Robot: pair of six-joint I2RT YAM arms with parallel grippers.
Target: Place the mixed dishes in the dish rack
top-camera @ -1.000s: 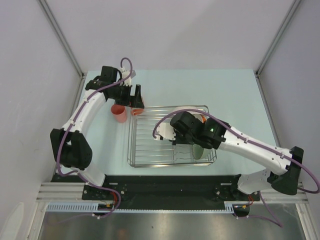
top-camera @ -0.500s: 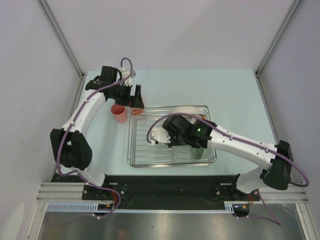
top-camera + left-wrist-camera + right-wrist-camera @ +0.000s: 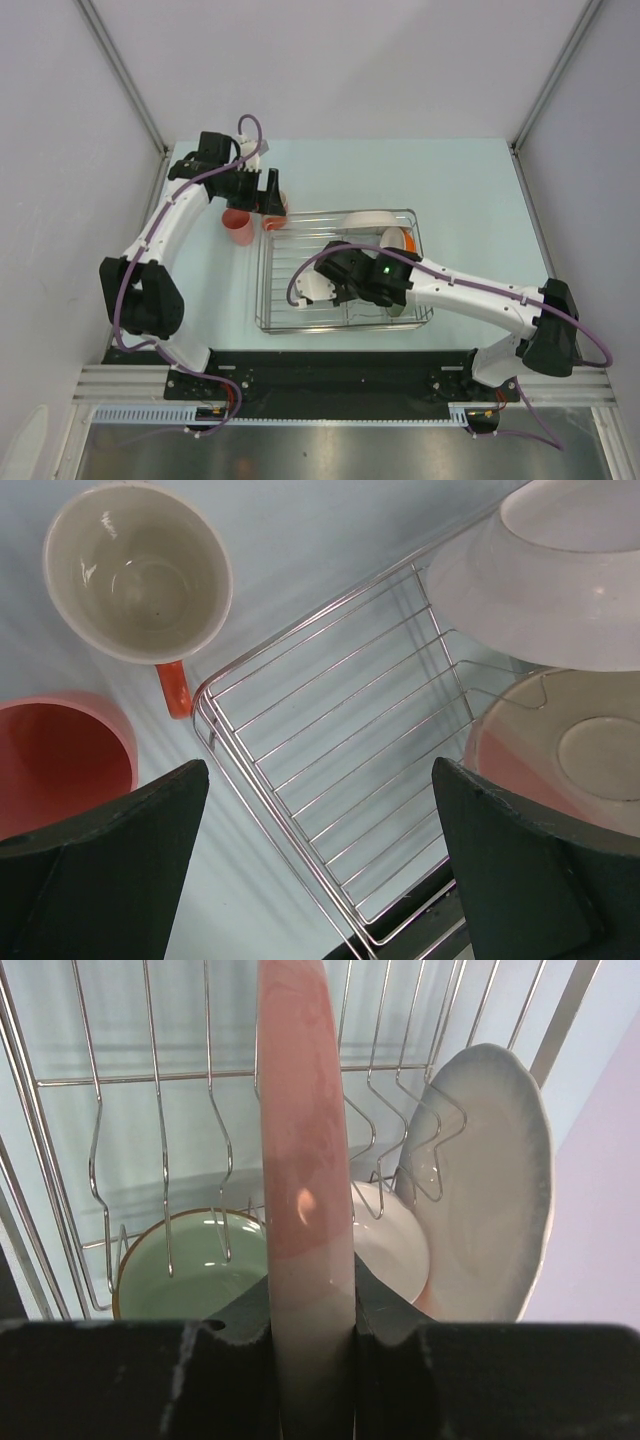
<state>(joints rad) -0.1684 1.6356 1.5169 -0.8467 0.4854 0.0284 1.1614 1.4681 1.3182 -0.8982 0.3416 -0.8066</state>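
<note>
Pale worktop bears the rack, over which right fingers grip the pink plate edge-on, while left fingers gape, mug just ahead.

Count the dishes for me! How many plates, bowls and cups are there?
Plates: 2, the pink-and-cream plate and the white plate
Bowls: 2, the green bowl and the orange bowl
Cups: 2, the pink tumbler and the orange mug
Total: 6
</note>
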